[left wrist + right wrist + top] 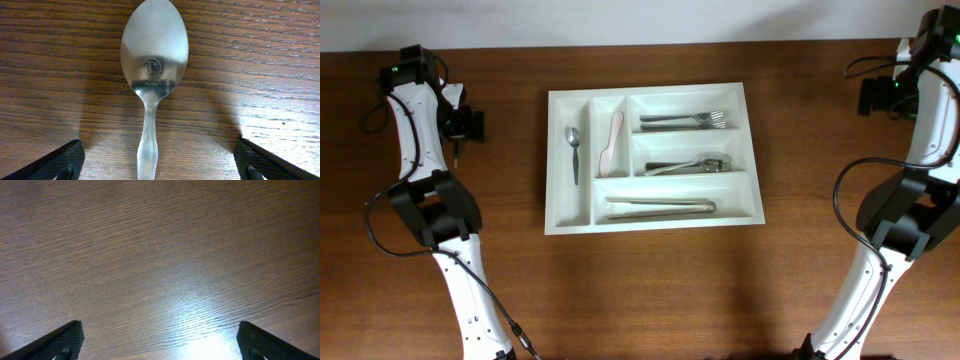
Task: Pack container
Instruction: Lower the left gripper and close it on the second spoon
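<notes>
Two sets of jaws stand wide and empty on my screens: the left gripper [160,159] hangs over a spoon [154,50] lying on the table [650,290], at nine o'clock from the mid-table container [570,208]; I see the right gripper [160,340] at two o'clock.

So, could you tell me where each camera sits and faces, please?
Overhead: above the table, facing down at the container; shows both arms, left end effector, right end effector.
Left wrist: on that arm, facing down at a spoon; its fingertips show.
Right wrist: on that arm, facing the wooden tabletop; its fingertips show.
Shared: overhead and left wrist both show the left end effector.
</notes>
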Robot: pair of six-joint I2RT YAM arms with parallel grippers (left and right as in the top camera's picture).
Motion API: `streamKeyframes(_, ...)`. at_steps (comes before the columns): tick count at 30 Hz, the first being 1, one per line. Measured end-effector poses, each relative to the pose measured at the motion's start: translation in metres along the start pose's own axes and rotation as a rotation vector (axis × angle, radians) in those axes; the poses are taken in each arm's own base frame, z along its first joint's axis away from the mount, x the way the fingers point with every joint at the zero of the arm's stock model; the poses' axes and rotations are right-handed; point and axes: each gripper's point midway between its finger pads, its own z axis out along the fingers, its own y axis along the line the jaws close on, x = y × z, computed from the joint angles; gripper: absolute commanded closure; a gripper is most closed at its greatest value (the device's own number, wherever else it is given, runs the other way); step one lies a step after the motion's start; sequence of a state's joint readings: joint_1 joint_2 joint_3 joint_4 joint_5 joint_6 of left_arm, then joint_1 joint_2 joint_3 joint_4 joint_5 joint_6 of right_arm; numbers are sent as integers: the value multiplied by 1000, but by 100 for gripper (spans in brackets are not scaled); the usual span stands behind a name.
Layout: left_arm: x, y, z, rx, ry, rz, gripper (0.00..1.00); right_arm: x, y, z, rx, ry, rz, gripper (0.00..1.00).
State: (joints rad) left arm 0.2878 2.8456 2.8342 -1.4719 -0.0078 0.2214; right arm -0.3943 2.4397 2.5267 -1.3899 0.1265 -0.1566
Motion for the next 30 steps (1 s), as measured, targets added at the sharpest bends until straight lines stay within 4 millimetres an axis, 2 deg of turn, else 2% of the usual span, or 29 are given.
streamKeyframes(2, -1, 0, 0, -1, -3, 0, 6, 0, 0, 0, 0, 0, 0, 1)
streamKeyframes(8, -6, 1, 0, -4, -26, 8, 44, 0, 0, 0, 0, 0, 0, 1)
streamKeyframes(13, -6, 1, 0, -5, -26, 10, 65, 0, 0, 0, 0, 0, 0, 1)
streamKeyframes(18, -6, 1, 0, -5, -25, 10, 73, 0, 0, 0, 0, 0, 0, 1)
streamKeyframes(24, -6, 1, 1, -4, -24, 2, 91, 0, 0, 0, 0, 0, -1, 1)
streamKeyframes(30, -6, 1, 1, -5, -24, 2, 98, 0, 0, 0, 0, 0, 0, 1)
